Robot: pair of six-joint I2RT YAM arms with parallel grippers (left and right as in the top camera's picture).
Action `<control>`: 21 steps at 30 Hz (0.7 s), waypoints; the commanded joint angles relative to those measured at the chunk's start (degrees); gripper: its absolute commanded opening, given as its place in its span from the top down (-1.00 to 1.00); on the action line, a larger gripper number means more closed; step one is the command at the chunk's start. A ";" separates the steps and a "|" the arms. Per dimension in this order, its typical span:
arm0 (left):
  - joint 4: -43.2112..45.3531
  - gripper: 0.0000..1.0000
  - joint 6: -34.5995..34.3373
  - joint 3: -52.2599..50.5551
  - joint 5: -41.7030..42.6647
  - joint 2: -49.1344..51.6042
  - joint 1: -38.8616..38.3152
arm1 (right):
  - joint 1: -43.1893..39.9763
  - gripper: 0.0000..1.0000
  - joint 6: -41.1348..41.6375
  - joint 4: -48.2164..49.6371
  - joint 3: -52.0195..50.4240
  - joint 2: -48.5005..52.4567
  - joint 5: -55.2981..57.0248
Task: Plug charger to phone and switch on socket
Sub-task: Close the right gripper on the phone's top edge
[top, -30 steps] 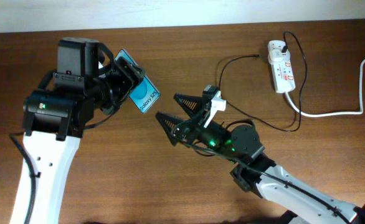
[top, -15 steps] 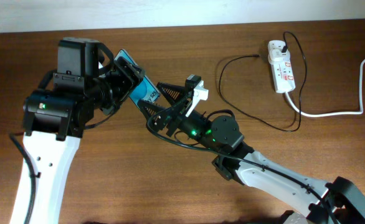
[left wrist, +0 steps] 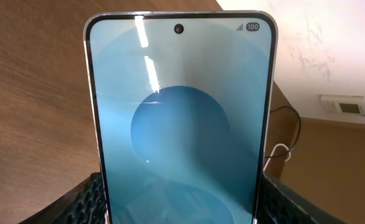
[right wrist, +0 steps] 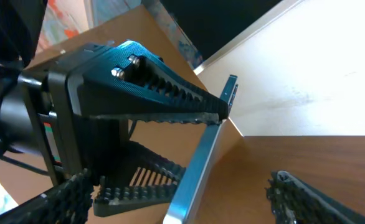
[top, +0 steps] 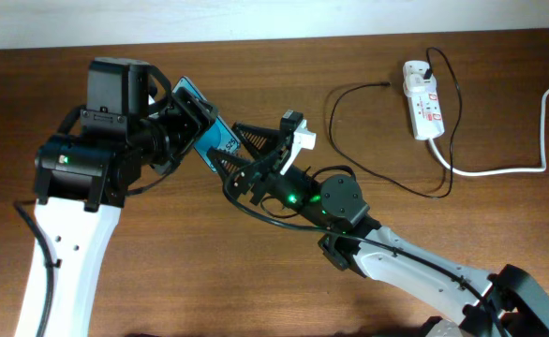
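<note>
The phone [top: 216, 139], with a cyan-blue screen, is held tilted above the table by my left gripper [top: 192, 117], which is shut on it. It fills the left wrist view [left wrist: 179, 112] between my left fingers [left wrist: 179, 214]. My right gripper [top: 226, 150] is open, its jaws on either side of the phone's free end. In the right wrist view the phone shows edge-on [right wrist: 201, 162] between my open right fingers [right wrist: 189, 202]. The charger cable [top: 333, 117] lies looped on the table, its connector tip [top: 388, 84] free and its plug [top: 428, 68] in the socket [top: 422, 105].
The socket's thick white cord [top: 509, 168] runs off to the right edge. The charger's loop reaches down to the table's right middle [top: 438, 192]. A white wall borders the table's far edge [top: 274, 19].
My right gripper has swung left and up from mid-table to the phone, staying open. In the last half second it barely moved. The left arm and the phone have stayed still.
</note>
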 commanded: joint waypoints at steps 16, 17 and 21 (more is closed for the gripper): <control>-0.04 0.55 -0.59 1.05 -0.35 -0.92 -0.15 | 0.50 -0.42 5.27 -3.28 1.36 0.37 1.03; -0.04 0.55 -0.59 1.05 -0.37 -0.92 -0.15 | 0.50 -0.35 5.29 -3.28 1.36 0.37 1.01; -0.04 0.54 -0.59 1.05 -0.35 -0.92 -0.15 | 0.52 -0.32 5.29 -3.32 1.36 0.37 1.01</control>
